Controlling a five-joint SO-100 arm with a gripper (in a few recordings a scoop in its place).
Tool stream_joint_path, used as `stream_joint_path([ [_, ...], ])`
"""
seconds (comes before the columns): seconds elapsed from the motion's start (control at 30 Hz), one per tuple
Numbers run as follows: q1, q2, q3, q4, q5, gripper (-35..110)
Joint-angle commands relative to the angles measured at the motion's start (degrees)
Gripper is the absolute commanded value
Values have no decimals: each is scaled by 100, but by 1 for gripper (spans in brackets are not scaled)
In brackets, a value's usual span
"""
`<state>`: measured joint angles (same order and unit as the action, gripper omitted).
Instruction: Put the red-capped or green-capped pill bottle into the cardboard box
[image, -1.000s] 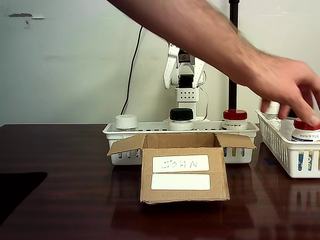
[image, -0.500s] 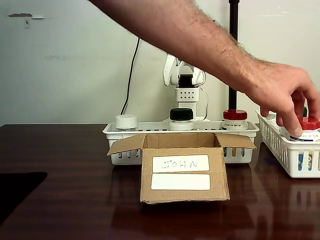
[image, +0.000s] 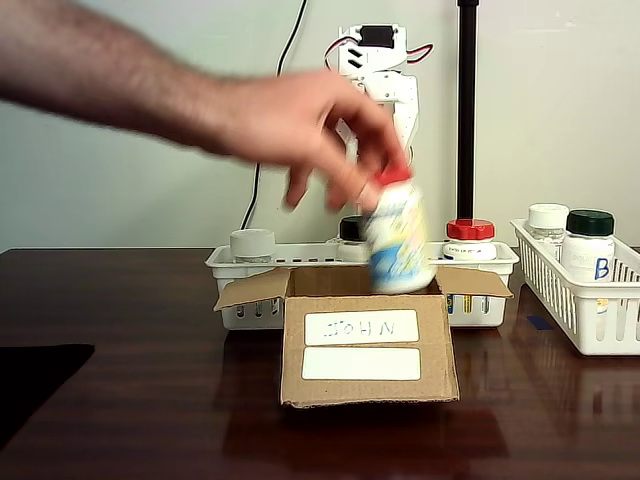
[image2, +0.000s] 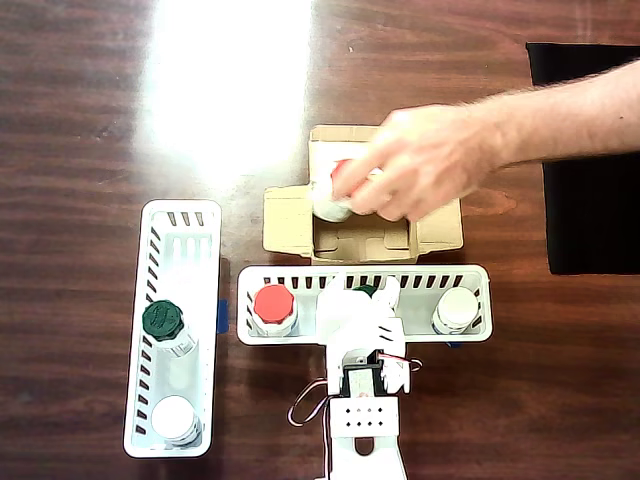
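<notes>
A person's hand (image: 300, 130) holds a red-capped bottle (image: 397, 240) with a yellow and blue label, tilted over the open cardboard box (image: 365, 345). From above, that bottle (image2: 332, 200) hangs over the box (image2: 290, 222) under the hand. A dark green-capped pill bottle (image: 349, 229) stands in the middle basket (image: 240, 268), partly hidden. My white arm (image: 375, 60) rises behind it. In the overhead view my gripper (image2: 375, 296) reaches over the green cap (image2: 365, 291). Its jaws are hidden.
The middle basket (image2: 300, 275) also holds a red-capped bottle (image2: 273, 303) and a white-capped one (image2: 457, 308). A side basket (image: 560, 300) holds a green-capped bottle marked "B" (image: 589, 245) and a white-capped bottle (image: 548, 222). A black mat (image2: 590, 150) lies beside the box.
The hand lifted the red-capped bottle out of the side basket and carried it left, over the box. My arm still leans over the middle basket.
</notes>
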<state>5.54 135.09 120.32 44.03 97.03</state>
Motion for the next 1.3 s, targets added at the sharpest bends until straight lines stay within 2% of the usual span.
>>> stream_joint_path([
  [0.0,97,-9,281,-527,158,50],
  [0.6,369,70,1863,-1916,633,50],
  [1.07,-35,-158,2654,-2821,571,50],
  [1.17,-62,-185,2654,-2839,571,47],
  [1.27,-9,-255,2566,-2839,589,36],
])
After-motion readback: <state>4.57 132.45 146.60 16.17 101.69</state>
